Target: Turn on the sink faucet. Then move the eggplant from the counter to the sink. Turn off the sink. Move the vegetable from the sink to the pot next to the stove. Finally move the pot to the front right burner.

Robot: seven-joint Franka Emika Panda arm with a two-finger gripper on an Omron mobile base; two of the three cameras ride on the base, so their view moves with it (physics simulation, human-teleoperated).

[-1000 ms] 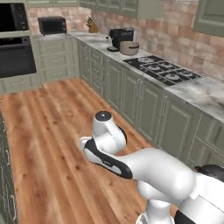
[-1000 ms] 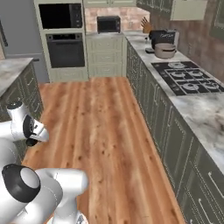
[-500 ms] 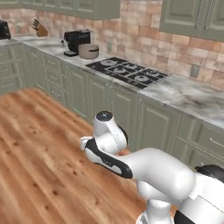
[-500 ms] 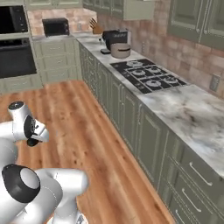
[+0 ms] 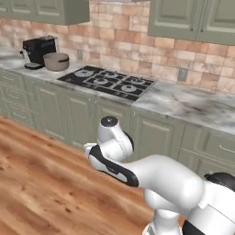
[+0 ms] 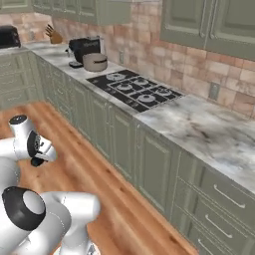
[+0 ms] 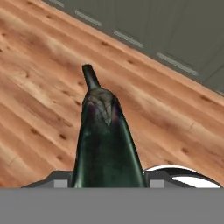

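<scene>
Eggplant [image 7: 106, 144], dark purple-black, oval, glossy, stub stem pointing away, sits pinched between the fingers above the wooden floor [image 7: 39, 109], far from the squat tan pot [image 5: 56, 61]. It looks light, firm and slippery; holding the thick middle seems safest

Dark purple-black eggplant [image 7: 106, 140]; tan pot [image 5: 56, 61].

Well above and beyond the low-hanging claw [image 6: 36, 162], the marble counter [image 5: 193, 104] carries the black stove [image 5: 108, 82], the tan pot [image 5: 56, 61] and a black coffee machine [image 5: 37, 49].
</scene>
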